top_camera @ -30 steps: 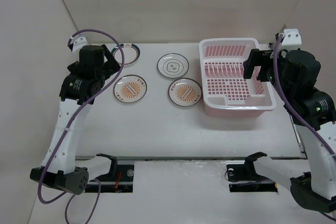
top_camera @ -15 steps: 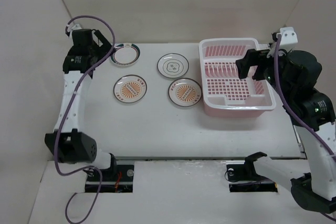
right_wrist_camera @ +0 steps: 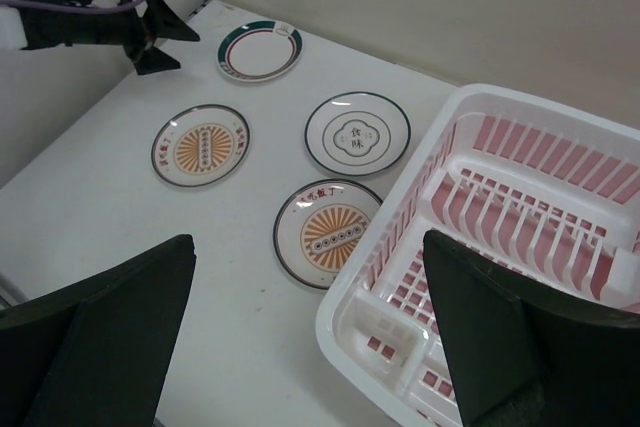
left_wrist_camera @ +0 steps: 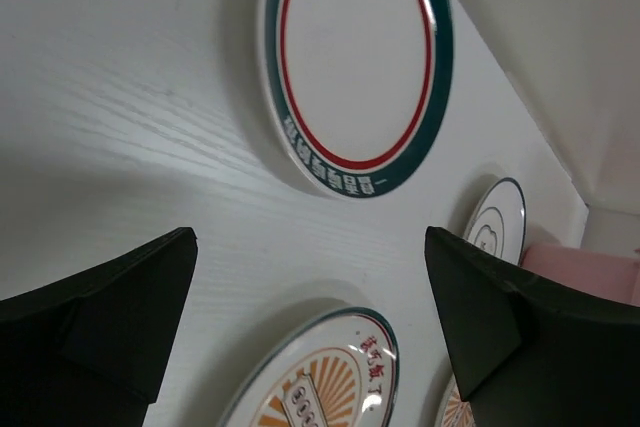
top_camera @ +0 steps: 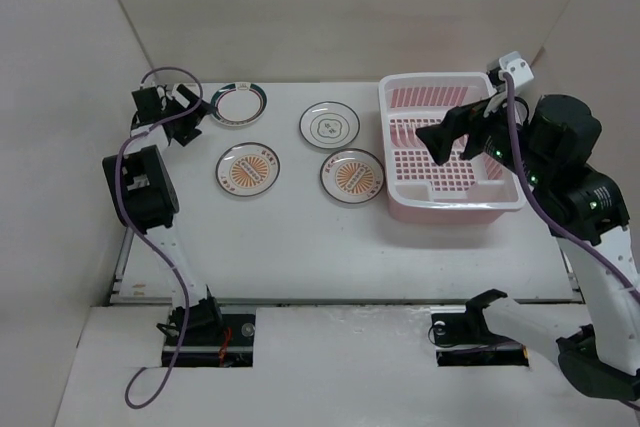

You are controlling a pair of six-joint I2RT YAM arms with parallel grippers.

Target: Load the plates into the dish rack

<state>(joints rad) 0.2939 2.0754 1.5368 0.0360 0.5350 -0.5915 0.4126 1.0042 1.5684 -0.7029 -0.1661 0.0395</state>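
Four plates lie flat on the table: a teal-rimmed one, a white ringed one, and two orange sunburst ones. The pink dish rack stands to their right and holds no plate. My left gripper is open and empty, low over the table just left of the teal plate. My right gripper is open and empty above the rack's left side.
Walls close in at the left and the back of the table. The left arm's purple cable loops near the far left corner. The left gripper also shows in the right wrist view.
My left arm has swung back to the far left corner, and its gripper now points at the teal plate. My right gripper has moved left over the rack. The plates have not moved.
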